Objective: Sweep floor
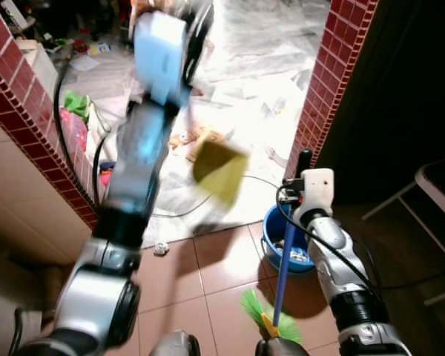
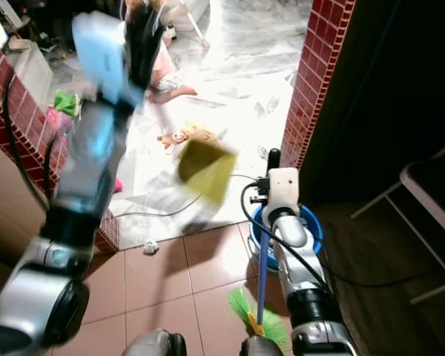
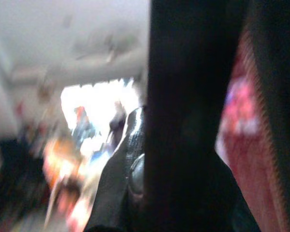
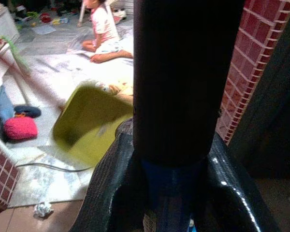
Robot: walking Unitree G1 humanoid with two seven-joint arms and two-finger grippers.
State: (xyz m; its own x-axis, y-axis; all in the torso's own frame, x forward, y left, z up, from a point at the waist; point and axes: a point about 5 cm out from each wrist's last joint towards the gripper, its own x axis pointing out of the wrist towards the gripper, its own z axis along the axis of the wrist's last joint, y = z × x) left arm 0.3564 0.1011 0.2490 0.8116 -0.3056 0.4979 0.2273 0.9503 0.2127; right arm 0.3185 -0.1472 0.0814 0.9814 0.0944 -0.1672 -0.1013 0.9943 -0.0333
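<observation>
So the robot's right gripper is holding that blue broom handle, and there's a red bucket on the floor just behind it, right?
Nearly. The right gripper is indeed shut on the blue broom handle, but the bucket behind it is blue, not red; the left eye view shows it on the tiles beside the red brick pillar.

Right gripper (image 2: 271, 165) grips the blue broom handle (image 2: 262, 274) upright before the blue bucket (image 2: 311, 222). Blurred yellow-green dustpan (image 2: 205, 170) hangs above the tiled floor (image 2: 163, 274).
</observation>
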